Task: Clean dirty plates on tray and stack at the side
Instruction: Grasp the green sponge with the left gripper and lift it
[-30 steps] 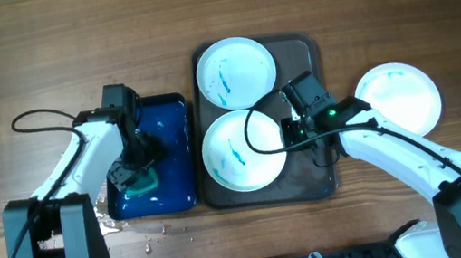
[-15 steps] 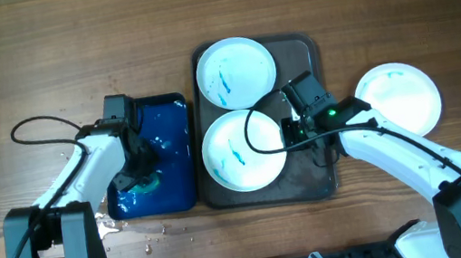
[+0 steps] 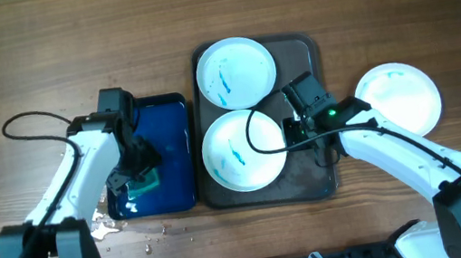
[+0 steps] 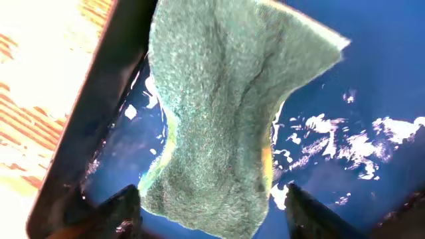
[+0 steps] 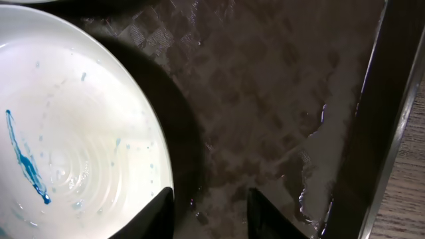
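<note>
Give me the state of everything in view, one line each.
tray: wet, two plates on it
far plate: on tray, blue-streaked
near plate: on tray, blue-streaked
side plate: off tray, on table, faint blue smear
blue tray: wet
left hand: closing on sponge
sponge: crumpled, over blue tray
right hand: open, by near plate's rim

Left arm [image 3: 73, 175]: reaches away from its base, with the wrist folded back so it points down.
Left end effector [image 3: 135, 176]: fingers [image 4: 121, 210] set wide, on either side of a sponge [image 4: 219, 113].
Right arm [image 3: 394, 148]: stretched leftward, elbow low, with a green light on the wrist.
Right end effector [image 3: 293, 131]: pointing down, close to the surface, fingers [image 5: 163, 214] parted and holding nothing.
</note>
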You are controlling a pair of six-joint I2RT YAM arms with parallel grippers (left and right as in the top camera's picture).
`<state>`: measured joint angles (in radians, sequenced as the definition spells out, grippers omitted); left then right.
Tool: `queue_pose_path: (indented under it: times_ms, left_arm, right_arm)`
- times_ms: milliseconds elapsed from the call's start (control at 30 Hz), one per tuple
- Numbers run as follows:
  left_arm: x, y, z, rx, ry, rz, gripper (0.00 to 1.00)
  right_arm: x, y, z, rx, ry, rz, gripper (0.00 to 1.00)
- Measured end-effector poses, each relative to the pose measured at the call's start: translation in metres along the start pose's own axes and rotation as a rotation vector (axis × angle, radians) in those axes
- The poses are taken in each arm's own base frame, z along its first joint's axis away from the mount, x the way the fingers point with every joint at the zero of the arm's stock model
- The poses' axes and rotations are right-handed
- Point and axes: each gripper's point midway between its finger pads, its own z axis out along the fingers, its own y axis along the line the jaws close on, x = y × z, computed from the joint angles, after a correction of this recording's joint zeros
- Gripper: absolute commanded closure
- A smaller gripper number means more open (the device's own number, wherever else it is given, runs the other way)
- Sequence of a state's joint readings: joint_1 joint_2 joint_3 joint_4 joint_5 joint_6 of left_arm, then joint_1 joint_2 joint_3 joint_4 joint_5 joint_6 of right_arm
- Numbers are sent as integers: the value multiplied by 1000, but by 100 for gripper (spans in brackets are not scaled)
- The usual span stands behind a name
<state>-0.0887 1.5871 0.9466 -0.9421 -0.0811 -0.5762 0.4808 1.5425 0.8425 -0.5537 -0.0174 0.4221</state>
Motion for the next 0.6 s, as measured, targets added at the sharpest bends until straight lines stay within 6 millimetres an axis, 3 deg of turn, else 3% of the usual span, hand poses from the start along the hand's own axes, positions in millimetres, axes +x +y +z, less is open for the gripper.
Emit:
queue_pose_path:
  times_ms: [133,233,267,400,600]
  left_arm:
    - [-10,-5,2,17,-46,-7,65]
    - [-11,-5,12,24,-71,-16,91]
    - [-10,-4,17,23,-75,-15,96]
    - [-11,-5,21,31,-87,-14,96]
    - [-4,1,14,0,-45,0,96]
  right_arm:
    - [0,0,0,0,0,0,63]
    - [0,0,0,0,0,0,62]
    - [0,0,0,1,-1,0,62]
    - [-3,-7,0,39,-19,19,55]
    - [-18,-4,-1,37,-81,-18,53]
